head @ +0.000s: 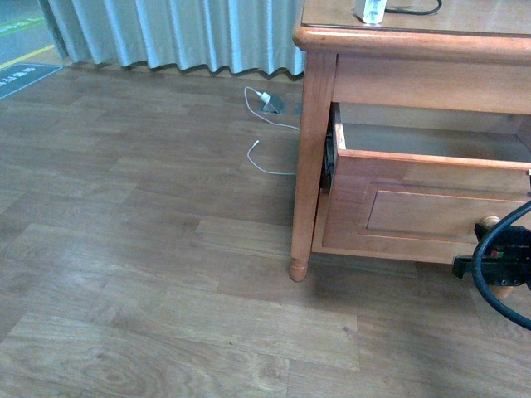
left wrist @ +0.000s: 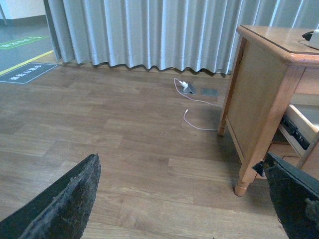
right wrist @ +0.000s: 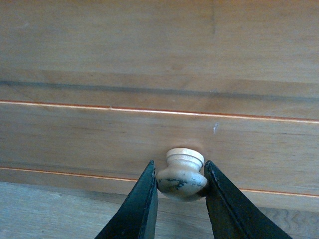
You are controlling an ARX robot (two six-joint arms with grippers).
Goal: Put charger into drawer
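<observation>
Right wrist view has the right claw point(right wrist: 179, 172) pinched onto the round knob point(right wrist: 182, 179) of the drawer point(head: 415, 207), one finger pressed to each side, the gap only knob-wide. The drawer stands part open. The charger point(head: 370, 10) sits on the tabletop point(head: 332, 16), above that claw and to its left. The left claw point(left wrist: 179, 164) hangs wide open and empty over the floor point(left wrist: 124, 139). I'd worry the smooth knob slips free on a crooked tug, or a hard pull drags the drawer right out.

floor sign point(head: 23, 80), lettering too blurred
</observation>
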